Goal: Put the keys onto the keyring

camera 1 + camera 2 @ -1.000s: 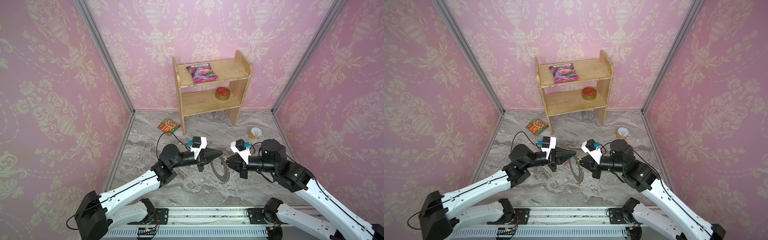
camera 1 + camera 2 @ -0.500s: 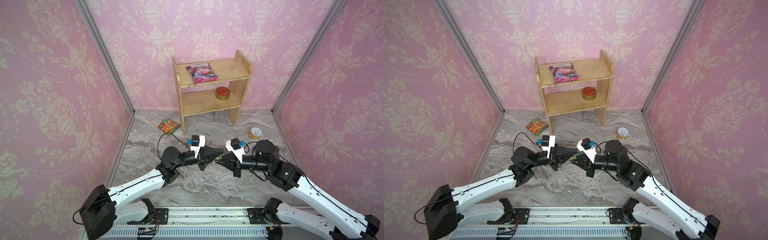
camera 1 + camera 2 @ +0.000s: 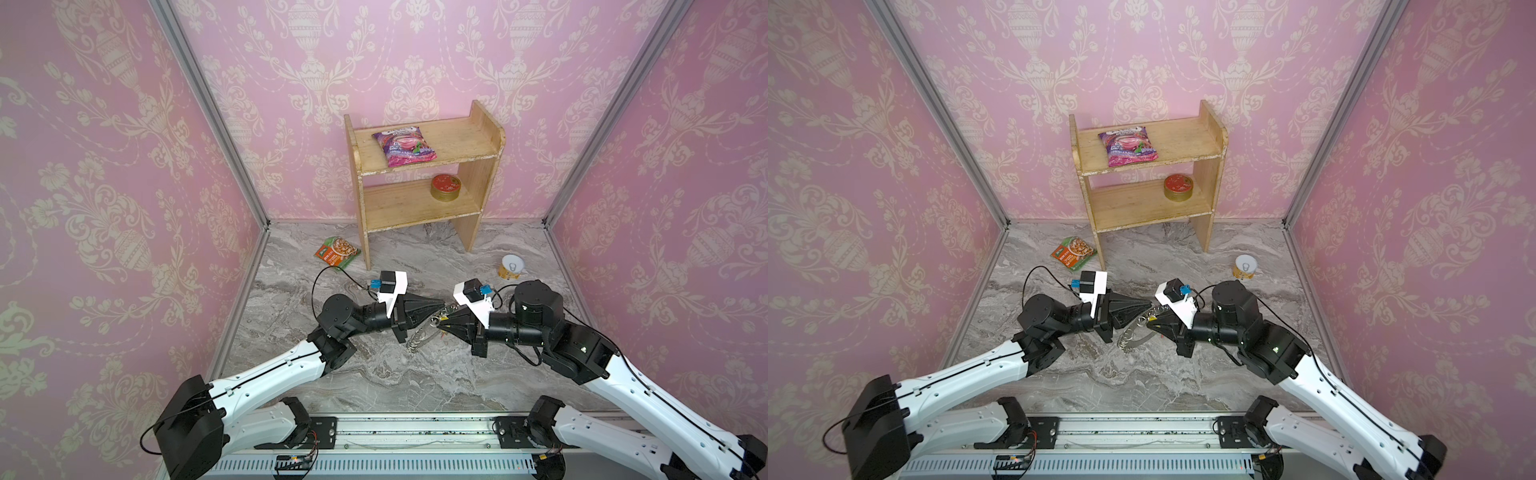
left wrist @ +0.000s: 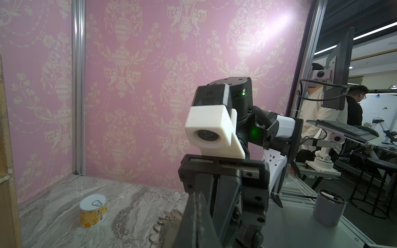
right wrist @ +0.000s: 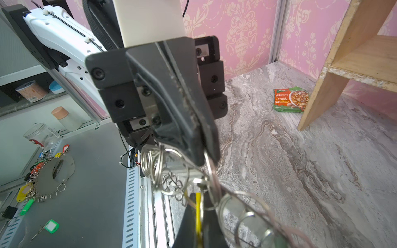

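Observation:
The keyring (image 3: 419, 334) (image 3: 1133, 336) hangs edge-on above the marble floor, between the two gripper tips in both top views. My left gripper (image 3: 444, 306) (image 3: 1151, 305) is shut on the ring's rim. The right wrist view shows its jaws pinching the rim beside the silver wire loops (image 5: 154, 163). My right gripper (image 3: 441, 327) (image 5: 198, 194) is shut on a key's yellow tag (image 5: 198, 214), right against the ring. In the left wrist view my left gripper (image 4: 196, 194) is closed, with loops (image 4: 165, 221) beside it. The key's metal part is hidden.
A wooden shelf (image 3: 419, 183) at the back holds a pink packet (image 3: 403, 146) and a gold tin with a red lid (image 3: 445, 188). A soup packet (image 3: 336, 250) and a can (image 3: 511, 266) lie on the floor. Outside the cell are a tagged ring (image 5: 53, 174) and a green-tagged key (image 5: 51, 225).
Both gripper tips stayed together while the right arm shifted left. The ring, seen broadside under the tips a second ago, now hangs edge-on, slanting down to the left.

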